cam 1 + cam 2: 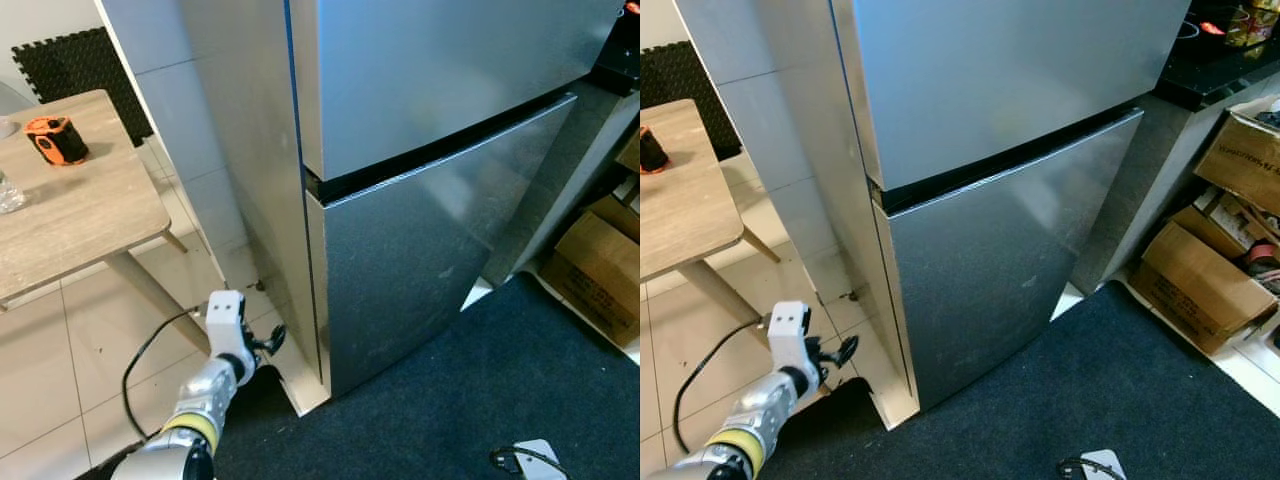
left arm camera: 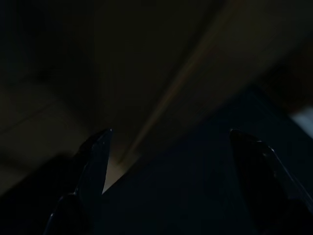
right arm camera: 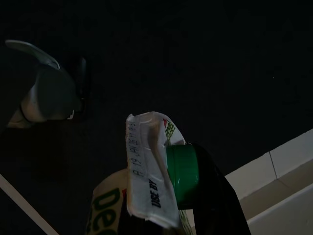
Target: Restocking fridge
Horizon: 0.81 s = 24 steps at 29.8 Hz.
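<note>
A tall steel fridge (image 1: 430,130) stands before me with its upper door and lower door (image 1: 420,270) both closed. My left gripper (image 1: 268,342) hangs by the fridge's left edge, well above the floor. In the left wrist view its two black fingers (image 2: 95,161) stand wide apart with nothing between them. In the dark right wrist view my right gripper (image 3: 205,176) is shut on a carton (image 3: 146,161) with a green screw cap (image 3: 182,174) and a printed "use by" flap. Part of my right arm (image 1: 527,458) shows low over the carpet.
A wooden table (image 1: 70,220) at the left bears an orange and black device (image 1: 56,138) and a glass (image 1: 10,190). A black cable (image 1: 140,355) loops through the air from my left gripper's wrist. Dark carpet (image 1: 460,400) fronts the fridge. Cardboard boxes (image 1: 1200,280) stand at the right.
</note>
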Motion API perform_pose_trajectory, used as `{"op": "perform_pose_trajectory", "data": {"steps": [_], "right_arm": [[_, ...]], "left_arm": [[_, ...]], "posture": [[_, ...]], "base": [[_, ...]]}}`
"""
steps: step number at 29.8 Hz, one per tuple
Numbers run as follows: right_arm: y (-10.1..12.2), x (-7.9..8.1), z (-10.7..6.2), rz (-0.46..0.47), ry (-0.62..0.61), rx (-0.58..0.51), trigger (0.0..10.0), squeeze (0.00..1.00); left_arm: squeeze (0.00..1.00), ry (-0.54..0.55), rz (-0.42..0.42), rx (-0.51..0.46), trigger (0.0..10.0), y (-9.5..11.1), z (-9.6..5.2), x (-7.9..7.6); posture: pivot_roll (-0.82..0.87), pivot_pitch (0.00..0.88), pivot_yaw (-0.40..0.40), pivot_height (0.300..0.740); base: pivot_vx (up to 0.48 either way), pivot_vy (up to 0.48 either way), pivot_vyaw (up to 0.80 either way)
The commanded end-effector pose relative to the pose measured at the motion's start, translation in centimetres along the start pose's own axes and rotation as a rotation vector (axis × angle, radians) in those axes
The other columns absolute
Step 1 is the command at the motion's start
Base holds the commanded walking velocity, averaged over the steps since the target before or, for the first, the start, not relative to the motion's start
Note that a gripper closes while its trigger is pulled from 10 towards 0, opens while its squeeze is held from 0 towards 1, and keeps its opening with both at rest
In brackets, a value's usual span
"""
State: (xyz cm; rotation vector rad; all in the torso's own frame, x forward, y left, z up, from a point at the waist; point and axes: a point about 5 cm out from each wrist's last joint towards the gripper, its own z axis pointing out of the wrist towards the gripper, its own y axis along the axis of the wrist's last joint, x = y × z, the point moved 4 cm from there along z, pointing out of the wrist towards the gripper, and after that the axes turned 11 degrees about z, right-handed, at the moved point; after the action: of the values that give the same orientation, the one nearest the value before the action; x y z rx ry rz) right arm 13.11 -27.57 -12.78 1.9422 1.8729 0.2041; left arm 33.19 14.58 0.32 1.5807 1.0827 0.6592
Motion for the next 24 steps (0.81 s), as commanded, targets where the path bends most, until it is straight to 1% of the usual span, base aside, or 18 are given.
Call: {"op": "perform_pose_trajectory", "data": {"steps": [1,2,3,5,6,7,8,9,10,11,13,15,16,19,20,21,24], "right_arm": [[-0.6,0.2,0.0,0.002,0.002,0.018,10.0,0.00],[-0.6,0.1,-0.1,0.002,0.001,0.018,10.0,0.00],[-0.7,0.1,-0.1,0.002,0.001,0.019,10.0,0.00],[-0.7,0.1,-0.1,0.002,0.001,0.019,10.0,0.00],[-0.7,0.1,-0.1,0.002,-0.001,0.019,10.0,0.00],[-0.7,0.0,-0.1,0.003,-0.003,0.018,10.0,0.00],[-0.7,0.0,-0.1,0.003,-0.003,0.018,10.0,0.00],[-0.7,0.0,-0.1,0.003,-0.004,0.018,10.0,0.00],[-0.7,-0.1,-0.1,0.005,-0.006,0.018,10.0,0.00],[-0.7,-0.1,-0.1,0.007,-0.007,0.019,10.0,0.00],[-0.9,-0.3,-0.1,0.007,-0.010,0.022,10.0,0.00],[-1.0,-0.3,-0.1,0.008,-0.011,0.023,10.0,0.00],[-1.1,-0.4,-0.2,0.010,-0.014,0.024,10.0,0.00],[-1.1,-0.5,-0.2,0.011,-0.016,0.025,10.0,0.00],[-1.1,-0.5,-0.2,0.011,-0.017,0.025,10.0,0.00],[-1.2,-0.6,-0.2,0.011,-0.017,0.025,10.0,0.00],[-1.2,-0.6,-0.2,0.011,-0.018,0.025,10.0,0.00]], "left_arm": [[1.00,-0.081,0.058,-0.059,10.0,1.7,0.8,-1.1],[1.00,-0.133,0.111,-0.086,10.0,2.8,1.3,-1.8],[1.00,-0.163,0.144,-0.101,10.0,3.5,1.6,-2.2],[1.00,-0.163,0.144,-0.101,10.0,3.5,1.6,-2.2],[0.07,-0.197,0.189,-0.139,10.0,4.9,2.0,-2.6],[0.07,-0.204,0.205,-0.157,10.0,5.6,2.2,-2.6],[0.07,-0.204,0.205,-0.157,10.0,5.6,2.2,-2.6],[0.07,-0.208,0.216,-0.169,10.0,6.1,2.4,-2.7],[0.00,-0.217,0.224,-0.203,10.0,7.2,2.6,-2.8],[0.00,-0.223,0.227,-0.225,10.0,7.9,2.7,-2.9],[0.00,-0.229,0.251,-0.287,10.0,10.0,3.2,-3.1],[0.00,-0.221,0.268,-0.300,10.0,10.6,3.3,-3.1],[0.00,-0.183,0.287,-0.326,10.0,11.8,3.6,-2.7],[0.00,-0.163,0.294,-0.336,10.0,12.4,3.7,-2.6],[0.00,-0.114,0.309,-0.326,10.0,12.6,3.8,-2.1],[0.00,-0.101,0.313,-0.324,10.0,12.7,3.9,-2.0],[0.00,-0.095,0.315,-0.323,10.0,12.8,3.9,-1.9]], "posture": [[-0.04,0.013,0.011,0.740],[-0.04,0.013,0.012,0.740],[-0.04,0.013,0.012,0.740],[-0.04,0.013,0.012,0.740],[-0.05,0.012,0.013,0.740],[-0.05,0.012,0.013,0.740],[-0.05,0.012,0.013,0.740],[-0.05,0.012,0.013,0.740],[-0.05,0.016,0.013,0.740],[-0.05,0.016,0.013,0.740],[-0.06,0.025,0.010,0.740],[-0.06,0.025,0.010,0.740],[-0.06,0.032,0.009,0.740],[-0.06,0.032,0.009,0.740],[-0.07,0.038,0.007,0.740],[-0.07,0.038,0.007,0.740],[-0.07,0.038,0.007,0.740]], "base": [[0.000,0.000,0.00],[0.000,0.000,0.00],[0.000,0.000,0.00],[0.000,0.000,0.00],[0.000,0.000,0.00],[0.000,0.000,0.00],[0.000,0.000,0.00],[0.000,0.000,0.00],[0.000,0.000,0.00],[0.000,0.000,0.00],[0.000,0.000,0.00],[0.000,0.000,0.00],[0.000,0.000,0.00],[0.000,0.000,0.00],[0.000,0.000,0.00],[0.000,0.000,0.00],[0.000,0.000,0.00]]}}
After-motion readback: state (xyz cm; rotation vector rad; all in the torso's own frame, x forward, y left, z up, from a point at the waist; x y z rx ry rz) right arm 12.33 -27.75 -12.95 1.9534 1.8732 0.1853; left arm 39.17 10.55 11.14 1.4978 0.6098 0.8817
